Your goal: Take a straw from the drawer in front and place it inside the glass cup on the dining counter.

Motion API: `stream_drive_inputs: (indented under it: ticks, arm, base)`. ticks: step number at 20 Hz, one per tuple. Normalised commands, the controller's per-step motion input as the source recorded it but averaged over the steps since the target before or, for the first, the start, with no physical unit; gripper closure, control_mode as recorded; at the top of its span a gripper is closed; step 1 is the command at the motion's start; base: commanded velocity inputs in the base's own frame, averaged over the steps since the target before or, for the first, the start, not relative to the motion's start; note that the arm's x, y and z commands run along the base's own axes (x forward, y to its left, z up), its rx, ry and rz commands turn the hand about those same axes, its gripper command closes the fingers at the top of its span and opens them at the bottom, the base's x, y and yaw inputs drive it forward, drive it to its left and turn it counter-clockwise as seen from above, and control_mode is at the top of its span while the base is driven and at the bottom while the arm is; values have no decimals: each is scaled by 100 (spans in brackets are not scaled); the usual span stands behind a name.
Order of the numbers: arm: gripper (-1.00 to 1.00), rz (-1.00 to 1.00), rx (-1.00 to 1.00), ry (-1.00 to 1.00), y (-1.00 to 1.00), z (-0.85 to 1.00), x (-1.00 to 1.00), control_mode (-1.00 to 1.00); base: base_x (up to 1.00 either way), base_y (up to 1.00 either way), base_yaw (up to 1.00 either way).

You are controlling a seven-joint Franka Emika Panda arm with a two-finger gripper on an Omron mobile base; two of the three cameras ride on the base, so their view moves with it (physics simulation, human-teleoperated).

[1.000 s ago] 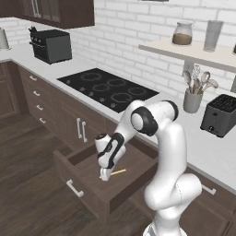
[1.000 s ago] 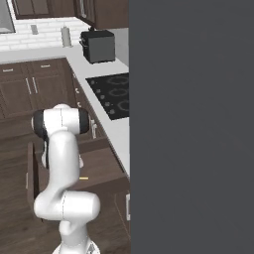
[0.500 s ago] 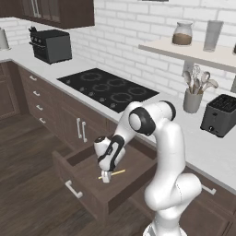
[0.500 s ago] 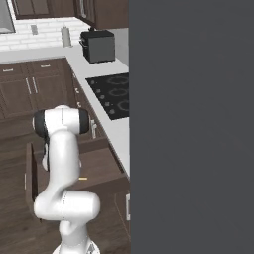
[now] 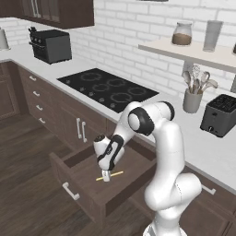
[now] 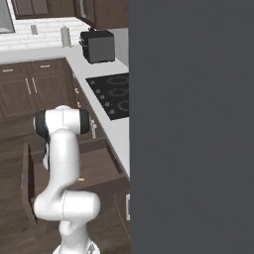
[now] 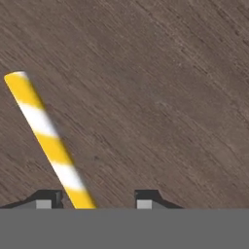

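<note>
The drawer (image 5: 87, 196) stands pulled open below the stove worktop, its dark wood floor bare apart from the straw. The yellow-and-white striped straw (image 5: 113, 174) lies flat on that floor. My gripper (image 5: 106, 177) points down into the drawer with its tips near the straw's middle. In the hand view the straw (image 7: 48, 138) runs up and left from between the fingertips (image 7: 47, 199), close to the left one, with a gap to the right one. The gripper (image 7: 97, 200) is open, its jaws partly narrowed. The glass cup and the dining counter are out of view.
A black cooktop (image 5: 109, 89) sits in the white worktop behind the drawer. Further right are a utensil pot (image 5: 192, 99) and a toaster (image 5: 223, 115). A black toaster oven (image 5: 50, 44) stands far left. A flat dark panel (image 6: 191, 124) covers the right base view's right half.
The jaws have narrowed towards the straw over the last second. The arm and the straw have hardly moved.
</note>
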Motion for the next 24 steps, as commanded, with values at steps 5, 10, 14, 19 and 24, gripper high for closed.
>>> stream_drive_inputs:
  ticks: [5,10,14,19,24]
  arm:
    - [100,7,0,0,33,-45,0,-100]
    - [100,4,0,-3,9,-43,-8,-100]
    - [100,0,0,-11,0,-21,-22,-100]
    - [100,-4,5,-3,5,16,-21,-100]
    - [100,-17,11,0,7,91,-8,-100]
  base:
    - [0,0,0]
    - [0,0,0]
    - [0,0,0]
    - [0,0,0]
    - [0,0,0]
